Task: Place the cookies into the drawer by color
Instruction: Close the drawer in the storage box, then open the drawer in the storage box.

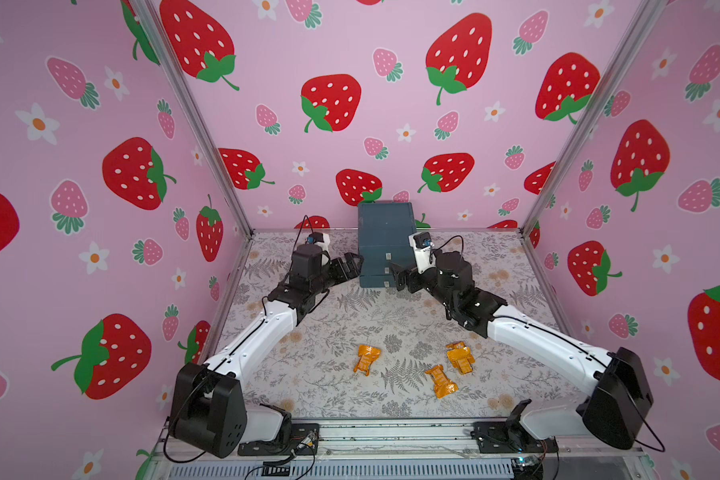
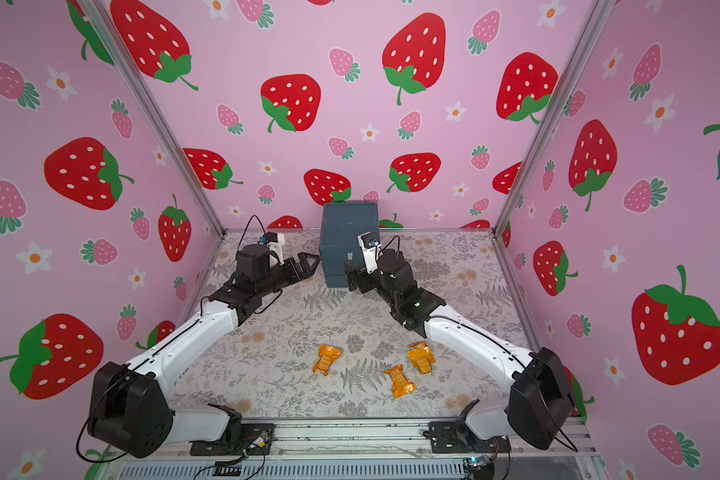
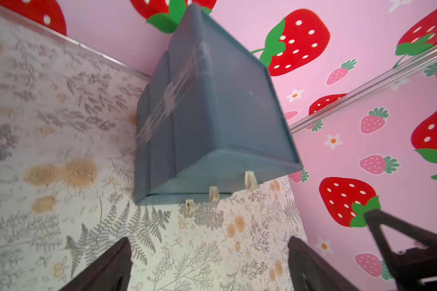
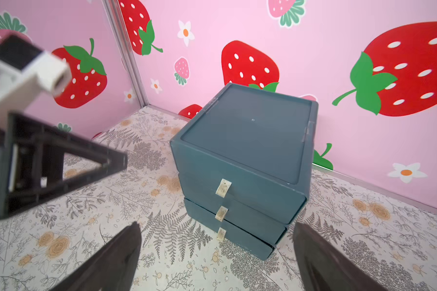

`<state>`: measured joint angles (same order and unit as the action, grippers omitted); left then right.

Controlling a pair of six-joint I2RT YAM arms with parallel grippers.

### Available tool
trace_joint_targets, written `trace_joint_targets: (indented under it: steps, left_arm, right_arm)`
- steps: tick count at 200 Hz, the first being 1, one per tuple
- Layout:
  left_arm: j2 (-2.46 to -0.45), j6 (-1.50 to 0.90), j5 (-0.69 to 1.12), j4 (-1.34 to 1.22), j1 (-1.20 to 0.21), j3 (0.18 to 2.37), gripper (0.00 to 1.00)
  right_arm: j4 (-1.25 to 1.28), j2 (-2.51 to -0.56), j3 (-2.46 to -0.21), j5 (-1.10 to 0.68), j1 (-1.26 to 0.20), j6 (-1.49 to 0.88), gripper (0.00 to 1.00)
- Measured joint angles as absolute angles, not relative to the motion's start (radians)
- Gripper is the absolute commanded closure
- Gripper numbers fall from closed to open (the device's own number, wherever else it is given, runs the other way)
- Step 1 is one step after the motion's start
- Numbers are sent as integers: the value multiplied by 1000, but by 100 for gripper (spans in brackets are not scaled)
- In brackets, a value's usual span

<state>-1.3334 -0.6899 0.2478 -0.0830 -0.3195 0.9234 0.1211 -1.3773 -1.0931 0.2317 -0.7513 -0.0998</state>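
Observation:
The dark teal drawer stands at the back centre, its three fronts pushed in, each with a small white tab. Three orange cookies lie on the near part of the table: one to the left, two to the right. My left gripper hovers open and empty beside the drawer's left front corner. My right gripper is open and empty just in front of the drawer's lower fronts.
The table has a grey fern-print cover. Pink strawberry walls enclose it at the back and both sides, with metal posts at the corners. Both arms reach inward from the front corners, and the cookies lie between them.

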Motion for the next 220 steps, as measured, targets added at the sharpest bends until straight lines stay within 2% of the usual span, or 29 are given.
trace_joint_targets:
  steps: [25,59,102,145,192,220]
  left_arm:
    - [-1297,-820,223,-234,-369,726,0]
    - [-1330,-935,154,-434,-481,607,1]
    - [-1491,-981,78,-607,-525,600,10]
    - [-1632,-992,19,-712,-547,622,17]
    - [-1799,-1003,3,-799,-554,688,26]
    - [-1850,-1003,-12,-818,-555,720,35]
  right_arm:
    - [41,-1369,-1153,189,-682,-135,1]
    - [-96,-1432,-1362,113,-566,-188,1]
    - [-243,-1647,-1639,-29,-462,-232,1]
    - [-353,-1851,-1766,-188,-390,-274,0]
    - [-419,-1955,-1832,-280,-377,-303,19]
    - [-423,-1969,-1832,-361,-378,-323,31]
